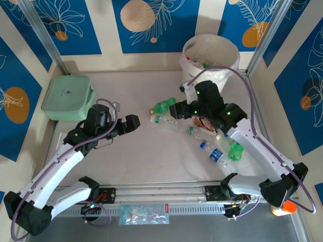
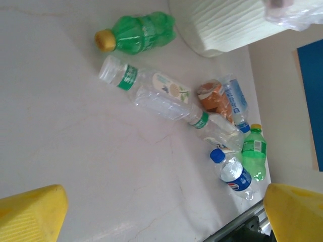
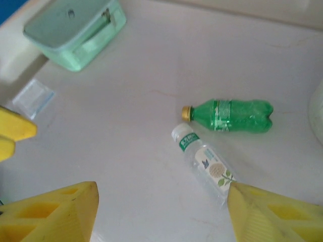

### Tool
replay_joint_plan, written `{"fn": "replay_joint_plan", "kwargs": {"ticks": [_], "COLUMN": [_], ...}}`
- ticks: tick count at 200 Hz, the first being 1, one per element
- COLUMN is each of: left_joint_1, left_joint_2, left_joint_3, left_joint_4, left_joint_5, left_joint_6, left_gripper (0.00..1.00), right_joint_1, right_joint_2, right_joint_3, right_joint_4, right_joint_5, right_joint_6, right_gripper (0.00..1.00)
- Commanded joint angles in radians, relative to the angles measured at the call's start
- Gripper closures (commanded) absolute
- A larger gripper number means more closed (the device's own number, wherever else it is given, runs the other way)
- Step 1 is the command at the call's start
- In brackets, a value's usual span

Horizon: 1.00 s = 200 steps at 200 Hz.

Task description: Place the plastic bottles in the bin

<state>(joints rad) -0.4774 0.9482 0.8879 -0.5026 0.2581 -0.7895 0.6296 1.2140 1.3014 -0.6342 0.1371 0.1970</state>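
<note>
hovering right tool (image 3: 161, 201) gapes high above a clear bottle (image 3: 204, 164).

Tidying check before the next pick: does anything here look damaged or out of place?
Yes. Near the bin, a crumpled orange-brown item looks crushed, and the larger clear green-labelled bottle beside it seems dented.

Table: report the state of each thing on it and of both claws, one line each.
Bin: upright, open, partly filled.
Box: lid shut.
Big green bottle: lying down, capped.
White-capped bottle: lying down, capped.
Left claw: open, empty.
Right claw: open, empty.
</note>
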Motion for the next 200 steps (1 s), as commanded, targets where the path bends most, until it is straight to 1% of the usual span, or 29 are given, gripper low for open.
{"fn": "replay_joint_plan", "kwargs": {"ticks": [1,24,42,77,99,123,153,169,200], "left_joint_1": [0.053,0.116,0.146,0.154,0.155,0.158,0.183,0.199,0.217], "left_joint_2": [0.003,-0.005,-0.009,-0.006,-0.014,-0.014,-0.003,-0.002,0.001], "left_joint_3": [-0.039,-0.074,-0.091,-0.093,-0.089,-0.078,-0.077,-0.076,-0.072], "left_joint_4": [0.044,0.061,0.062,0.054,0.043,0.018,0.014,0.019,0.027], "left_joint_5": [0.052,0.079,0.080,0.071,0.058,0.043,0.072,0.088,0.111], "left_joint_6": [-0.078,-0.110,-0.118,-0.111,-0.098,-0.075,-0.067,-0.065,-0.059], "left_gripper": [0.01,0.01,0.01,0.01,0.01,0.01,0.01,0.01,0.01], "right_joint_1": [0.035,0.042,0.041,0.033,0.027,0.017,0.004,-0.013,-0.024], "right_joint_2": [-0.002,0.043,0.092,0.230,0.335,0.462,0.598,0.663,0.739], "right_joint_3": [-0.022,-0.037,-0.033,0.013,0.060,0.124,0.201,0.246,0.276], "right_joint_4": [-0.004,-0.009,-0.008,-0.013,-0.018,-0.049,-0.081,-0.110,-0.142], "right_joint_5": [0.066,0.086,0.091,0.113,0.125,0.131,0.149,0.133,0.076], "right_joint_6": [-0.053,-0.074,-0.088,-0.112,-0.145,-0.172,-0.200,-0.201,-0.207], "right_gripper": [0.32,0.31,0.31,0.30,0.27,0.22,0.10,0.04,0.02]}}
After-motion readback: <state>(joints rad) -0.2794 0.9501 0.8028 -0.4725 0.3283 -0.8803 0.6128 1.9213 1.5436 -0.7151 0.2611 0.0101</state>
